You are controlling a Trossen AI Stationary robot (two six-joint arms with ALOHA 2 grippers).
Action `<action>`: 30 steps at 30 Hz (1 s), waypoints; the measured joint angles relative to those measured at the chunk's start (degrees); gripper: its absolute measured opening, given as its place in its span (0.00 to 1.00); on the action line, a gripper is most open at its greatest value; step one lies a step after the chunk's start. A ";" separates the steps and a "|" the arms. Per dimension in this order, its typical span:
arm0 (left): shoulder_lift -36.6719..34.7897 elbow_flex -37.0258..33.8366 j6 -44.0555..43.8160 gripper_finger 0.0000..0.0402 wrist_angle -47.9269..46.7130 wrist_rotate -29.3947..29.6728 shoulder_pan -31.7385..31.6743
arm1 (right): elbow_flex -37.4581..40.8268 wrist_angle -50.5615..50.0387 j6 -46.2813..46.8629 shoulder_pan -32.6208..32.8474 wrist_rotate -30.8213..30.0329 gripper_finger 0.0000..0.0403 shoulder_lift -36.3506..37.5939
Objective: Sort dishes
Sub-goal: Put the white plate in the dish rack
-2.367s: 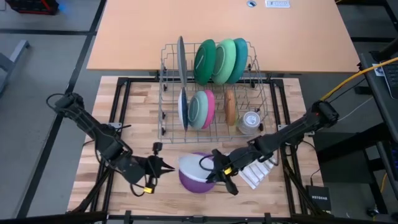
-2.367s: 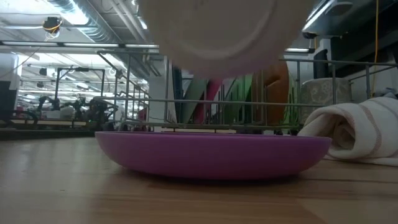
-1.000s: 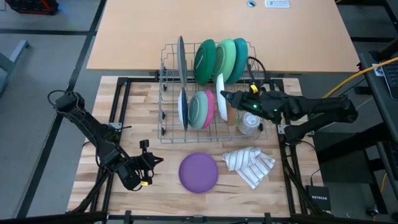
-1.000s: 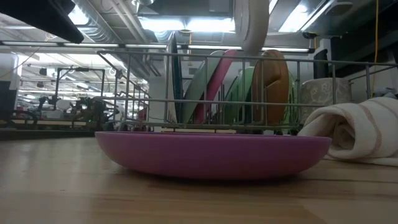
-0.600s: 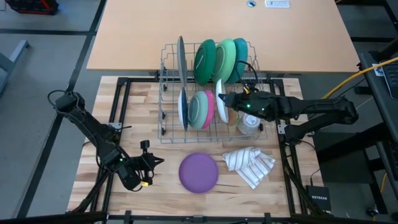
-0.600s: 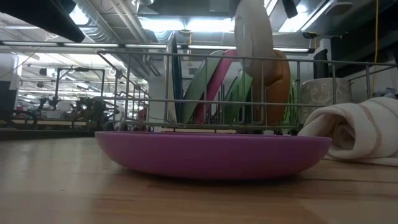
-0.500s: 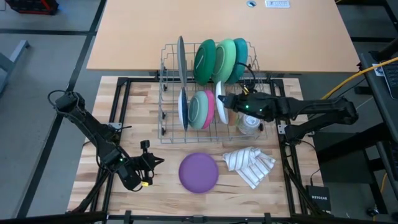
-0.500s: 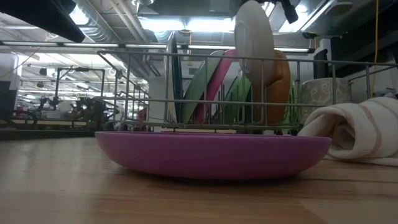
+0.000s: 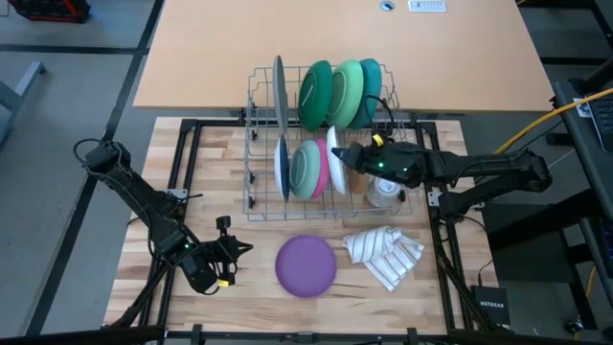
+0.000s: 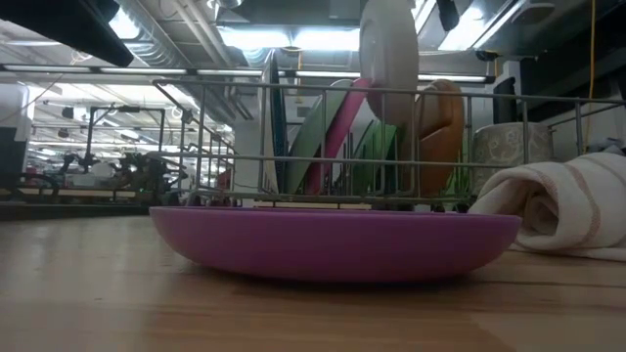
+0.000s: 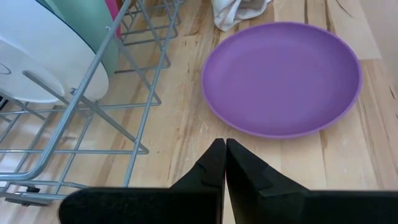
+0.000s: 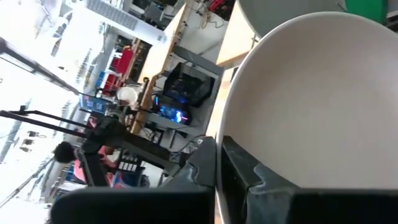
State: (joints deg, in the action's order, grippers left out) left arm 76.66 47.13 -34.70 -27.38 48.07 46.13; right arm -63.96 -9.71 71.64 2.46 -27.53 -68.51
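White plate [image 9: 334,146]: round, plain, smooth, standing on its edge above the front row of the wire dish rack [image 9: 257,182], just beside the pink plate [image 9: 323,165]. Pinched at its rim by the right end effector [image 9: 347,156], shut tight on it. Brown plate [image 9: 356,168] just on the other side, partly hidden under the arm.

Purple plate [image 9: 306,264]: round, shallow, lying flat on the wooden worktop [image 9: 218,172] in front of the rack, near the striped white cloth [image 9: 386,253]. Left end effector [image 9: 240,253] low over the worktop beside the purple plate, shut with nothing in it.

In the back row: grey plate [image 9: 280,88], dark green plate [image 9: 313,94], light green plate [image 9: 345,91], teal plate [image 9: 370,88], all on edge. Blue plate [image 9: 283,168] in the front row, mostly hidden edge-on. Clear glass cup [image 9: 384,190] in the rack corner, half covered by the right arm.

Low view: purple plate [image 10: 333,242] fills the front and hides the bottom of the rack; white plate [image 10: 388,49] sticks up above the rack's top wire. Right wrist view: white plate [image 12: 311,106] fills much of the right half of the picture, cut off at the edges; blurry room behind.
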 joint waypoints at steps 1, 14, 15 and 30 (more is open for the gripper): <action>0.00 0.00 0.00 0.01 0.00 0.00 0.00 | 0.00 -0.07 -0.10 0.00 -0.01 0.02 0.00; 0.00 0.00 -0.07 0.01 0.33 0.00 0.00 | 0.00 -3.00 -0.32 -0.43 -1.79 0.02 -2.07; 0.00 0.00 -0.04 0.01 0.43 0.00 0.00 | 0.00 -3.02 -0.38 -0.71 -1.58 0.02 -2.44; 0.07 0.02 0.20 0.01 1.28 -0.02 0.02 | -0.04 -4.66 -1.19 -3.02 -1.38 0.02 -4.13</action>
State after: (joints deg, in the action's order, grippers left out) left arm 76.73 47.16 -34.50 -26.10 48.05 46.15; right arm -64.00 -14.36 70.45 -0.56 -28.91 -72.64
